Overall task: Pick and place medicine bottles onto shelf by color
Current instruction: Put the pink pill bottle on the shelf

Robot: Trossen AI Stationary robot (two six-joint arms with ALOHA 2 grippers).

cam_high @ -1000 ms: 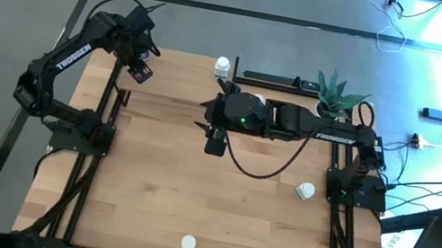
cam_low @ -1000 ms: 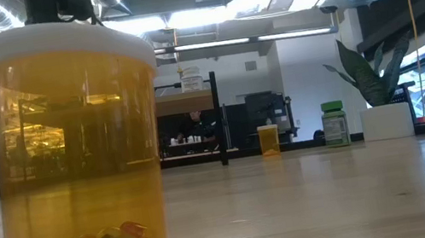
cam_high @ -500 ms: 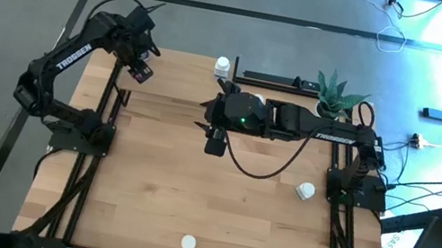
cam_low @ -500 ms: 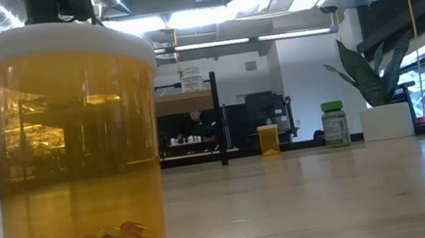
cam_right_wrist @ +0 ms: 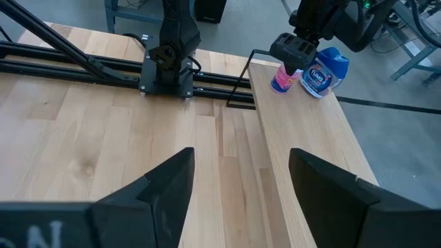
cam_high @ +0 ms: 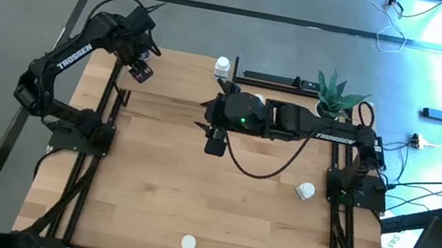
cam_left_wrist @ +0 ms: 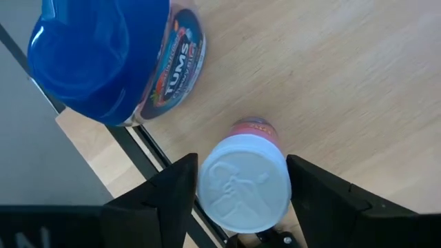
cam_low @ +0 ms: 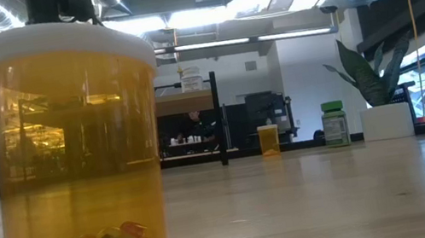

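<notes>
The left gripper is straddling the pink bottle beside the blue bottle on the shelf, jaws parted, apparently releasing; the right gripper is waiting open.

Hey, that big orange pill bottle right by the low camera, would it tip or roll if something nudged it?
The translucent orange pill bottle with a white cap stands upright and nearly empty, so it is probably light and slides or tips easily. Its round body would likely roll once down.

hidden: pink bottle body mostly under its white cap | cut off: blue-capped Tums bottle beside it, top past picture edge | cut off: orange bottle base, low view | too small: label print on green-capped bottle
</notes>
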